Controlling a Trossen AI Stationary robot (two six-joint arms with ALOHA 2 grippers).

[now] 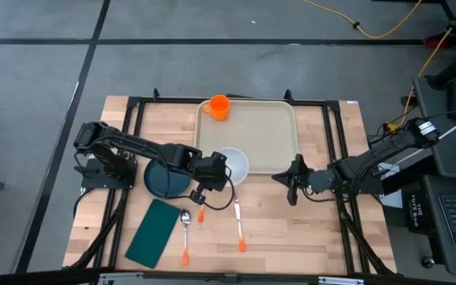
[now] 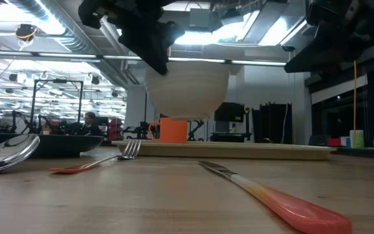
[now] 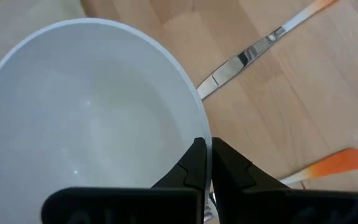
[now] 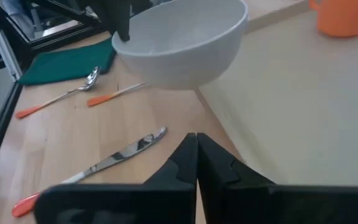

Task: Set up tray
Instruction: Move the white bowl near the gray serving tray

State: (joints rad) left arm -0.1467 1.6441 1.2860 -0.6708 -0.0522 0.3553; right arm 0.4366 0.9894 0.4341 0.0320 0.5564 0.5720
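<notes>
Beige tray (image 1: 252, 134) lying flat at the table's far middle, bare across most of its surface. Orange cup (image 1: 218, 106) standing upright at the tray's far left corner; contents not visible. White bowl (image 1: 233, 165) held clear of the table, over the tray's near left edge, empty inside as the left wrist view shows. Left gripper (image 3: 211, 163) clamped on the bowl's rim, fingers pressed together with the thin wall between them. Right gripper (image 1: 293, 180) hanging just off the tray's near right corner, fingers together and holding nothing. Dark teal plate (image 1: 165, 180) on the wood left of the bowl, partly under the left arm, nothing seen on its visible part. Knife (image 1: 239, 229), fork (image 1: 200, 207) and spoon (image 1: 186, 236), all with orange handles, lying on the bare table nearer than the tray. Green napkin (image 1: 153, 233) flat beside the spoon, at the near left
</notes>
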